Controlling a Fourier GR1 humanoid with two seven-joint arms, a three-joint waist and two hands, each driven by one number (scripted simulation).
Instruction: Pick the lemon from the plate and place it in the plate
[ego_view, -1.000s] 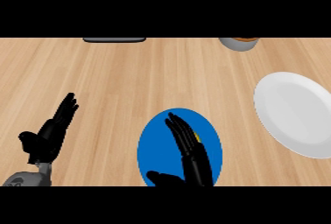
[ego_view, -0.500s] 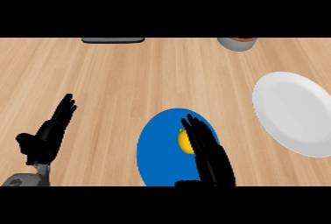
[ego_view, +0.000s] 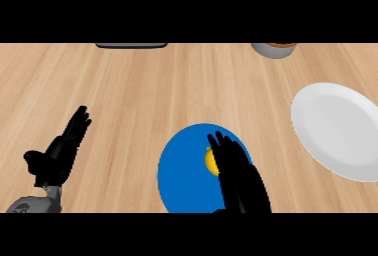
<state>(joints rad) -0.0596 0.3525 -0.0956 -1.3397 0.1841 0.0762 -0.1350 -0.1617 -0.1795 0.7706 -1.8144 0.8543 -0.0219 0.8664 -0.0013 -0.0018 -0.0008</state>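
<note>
Mostly hidden lemon (ego_view: 210, 161) on blue plate (ego_view: 181, 175), long axis unclear.

A light wooden counter (ego_view: 148, 85) with lengthwise grain fills the head view. 2 plates rest directly on it. The blue plate (ego_view: 176, 172) lies near the lower edge, just right of centre, and its lower part is cut off by the view's edge. The white plate (ego_view: 336, 127) lies at the right, apart from the blue one, with bare wood between them. At the far edge a dark flat object (ego_view: 131, 45) sits left of centre, only partly in view, and a grey round container (ego_view: 273, 49) sits further right, also cut off.
</note>
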